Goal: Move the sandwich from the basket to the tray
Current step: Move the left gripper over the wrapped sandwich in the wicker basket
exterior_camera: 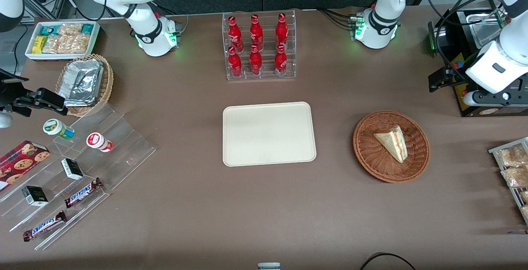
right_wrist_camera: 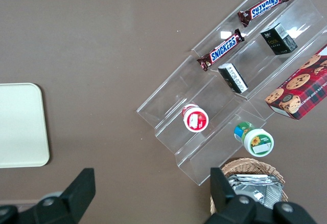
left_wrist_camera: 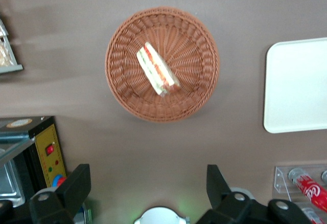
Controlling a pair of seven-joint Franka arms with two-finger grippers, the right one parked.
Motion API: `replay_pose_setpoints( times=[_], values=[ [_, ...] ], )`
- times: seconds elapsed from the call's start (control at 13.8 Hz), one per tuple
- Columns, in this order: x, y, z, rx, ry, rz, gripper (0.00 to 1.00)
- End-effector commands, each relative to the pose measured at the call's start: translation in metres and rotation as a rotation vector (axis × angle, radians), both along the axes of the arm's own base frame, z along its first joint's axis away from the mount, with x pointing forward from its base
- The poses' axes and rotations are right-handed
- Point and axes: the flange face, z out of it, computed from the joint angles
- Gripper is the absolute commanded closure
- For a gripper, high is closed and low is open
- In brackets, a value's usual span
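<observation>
Nothing done yet. The sandwich [exterior_camera: 392,143] lies in the basket [exterior_camera: 416,164], untouched, on its side with the filling edge showing orange-pink and green in the wrist view. The basket sits on the table [exterior_camera: 206,212] toward the working arm's end, well apart from the tray [exterior_camera: 269,133], which is bare. All steps are left: reach, grasp, lift, carry, set down.

The left arm is up and off to the side, at the working arm's end of the table, above the black appliance [exterior_camera: 486,109] there. The gripper [left_wrist_camera: 147,185] hangs high, well above the table, and holds nothing. Its fingers [left_wrist_camera: 76,185] are spread wide with table and a white robot arm base seen between them. In the front view the gripper itself is in view at the right, but its exact height is hard to judge. The wrist camera looks straight down; the basket and sandwich are fully visible in it, not between the fingers but off ahead of them, so the arm is not yet over the target.

Judgement: the next move needs a shift over the basket, then a descent lined up across the wedge's thin faces. The bread looks soft, so a light squeeze is needed.
</observation>
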Motion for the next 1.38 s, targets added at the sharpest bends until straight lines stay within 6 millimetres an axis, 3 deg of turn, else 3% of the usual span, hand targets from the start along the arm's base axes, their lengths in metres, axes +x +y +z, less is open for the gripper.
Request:
replay_pose_setpoints(
  times=[0.0,0.15,0.36,0.73,0.95,1.31],
  values=[
    [-0.007,0.002,0.009,0.011,0.015,0.000,0.00],
    [-0.004,0.003,-0.004,0.009,0.020,-0.007,0.00],
    [-0.003,0.005,-0.052,0.011,0.046,-0.012,0.00],
    [-0.008,0.013,-0.162,0.013,0.024,0.019,0.00],
    [-0.016,0.018,-0.222,0.019,-0.058,0.161,0.00],
    [-0.003,0.011,-0.261,0.035,-0.130,0.537,0.00]
  ],
)
